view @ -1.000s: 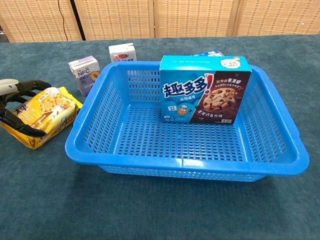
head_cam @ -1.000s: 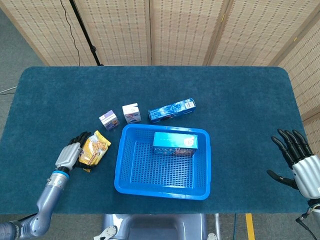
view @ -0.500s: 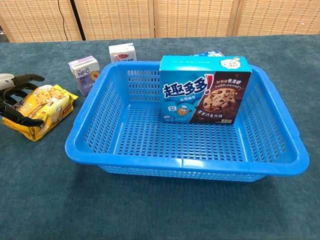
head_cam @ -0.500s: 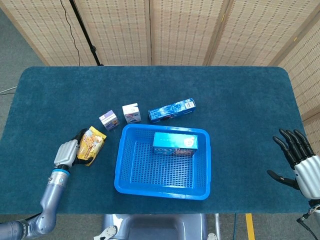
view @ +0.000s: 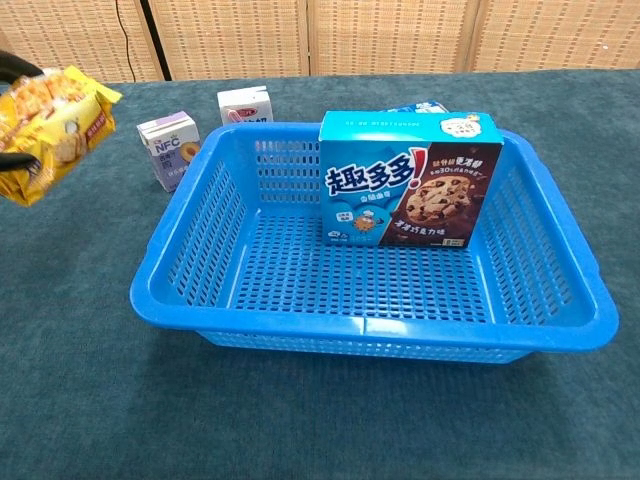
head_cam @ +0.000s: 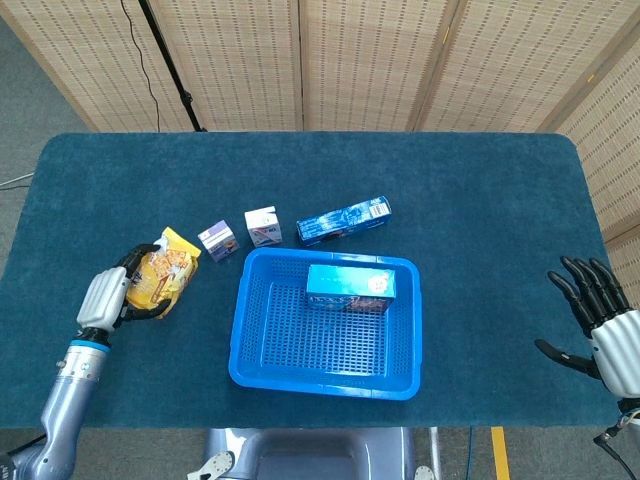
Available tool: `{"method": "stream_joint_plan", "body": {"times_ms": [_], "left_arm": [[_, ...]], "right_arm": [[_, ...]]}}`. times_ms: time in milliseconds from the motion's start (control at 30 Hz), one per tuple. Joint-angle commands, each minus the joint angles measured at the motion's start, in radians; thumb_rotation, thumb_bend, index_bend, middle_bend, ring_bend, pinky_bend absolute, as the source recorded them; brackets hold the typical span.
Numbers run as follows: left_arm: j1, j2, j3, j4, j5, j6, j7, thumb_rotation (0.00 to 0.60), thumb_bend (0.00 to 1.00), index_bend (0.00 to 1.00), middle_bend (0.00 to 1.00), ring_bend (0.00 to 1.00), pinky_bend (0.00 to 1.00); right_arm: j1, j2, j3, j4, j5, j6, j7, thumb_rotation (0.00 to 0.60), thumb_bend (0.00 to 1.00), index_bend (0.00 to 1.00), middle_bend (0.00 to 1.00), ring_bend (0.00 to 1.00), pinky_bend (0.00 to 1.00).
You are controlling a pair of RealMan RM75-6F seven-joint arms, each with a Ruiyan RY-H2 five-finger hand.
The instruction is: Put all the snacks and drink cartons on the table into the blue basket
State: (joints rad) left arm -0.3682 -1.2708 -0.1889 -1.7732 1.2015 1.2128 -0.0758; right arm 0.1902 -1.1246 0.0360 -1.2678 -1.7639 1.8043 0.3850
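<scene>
Holding the yellow crinkly snack packet [head_cam: 160, 279] clear of the surface, the left robot hand [head_cam: 103, 297] must carry it right, over the blue plastic mesh basket [head_cam: 262, 372]; the right robot hand [head_cam: 606, 327] idles, fingers spread.

Blue basket [view: 560, 270]: glossy perforated plastic. Table [head_cam: 480, 200]: matt, napped teal cloth. Yellow snack bag [head_cam: 160, 275]: shiny crinkled film. Cookie box [view: 410, 180]: smooth printed card.
</scene>
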Motion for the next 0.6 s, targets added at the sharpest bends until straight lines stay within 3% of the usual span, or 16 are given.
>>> {"method": "stream_joint_plan", "body": {"times_ms": [33, 300, 467, 600], "left_arm": [[0.044, 0.106, 0.018, -0.057, 0.179, 0.072, -0.137, 0.6, 0.41, 0.24, 0.28, 0.35, 0.52], [-0.015, 0.272, 0.046, -0.029, 0.579, 0.147, -0.443, 0.6, 0.42, 0.26, 0.29, 0.36, 0.51], [-0.098, 0.304, 0.047, -0.041, 0.686, 0.109, -0.45, 0.6, 0.42, 0.26, 0.3, 0.36, 0.52], [-0.168, 0.31, 0.064, -0.086, 0.756, 0.021, -0.399, 0.6, 0.43, 0.26, 0.3, 0.36, 0.52]], "right_arm": [[-0.001, -0.001, 0.002, -0.003, 0.0, 0.0, -0.004, 0.6, 0.0, 0.0, 0.0, 0.0, 0.0], [0.002, -0.006, 0.004, -0.011, 0.002, -0.02, -0.021, 0.6, 0.0, 0.0, 0.0, 0.0, 0.0], [0.003, -0.007, 0.007, -0.016, 0.007, -0.03, -0.028, 0.6, 0.0, 0.0, 0.0, 0.0, 0.0], [0.002, -0.007, 0.011, -0.017, 0.017, -0.036, -0.03, 0.6, 0.0, 0.0, 0.0, 0.0, 0.0]]}}
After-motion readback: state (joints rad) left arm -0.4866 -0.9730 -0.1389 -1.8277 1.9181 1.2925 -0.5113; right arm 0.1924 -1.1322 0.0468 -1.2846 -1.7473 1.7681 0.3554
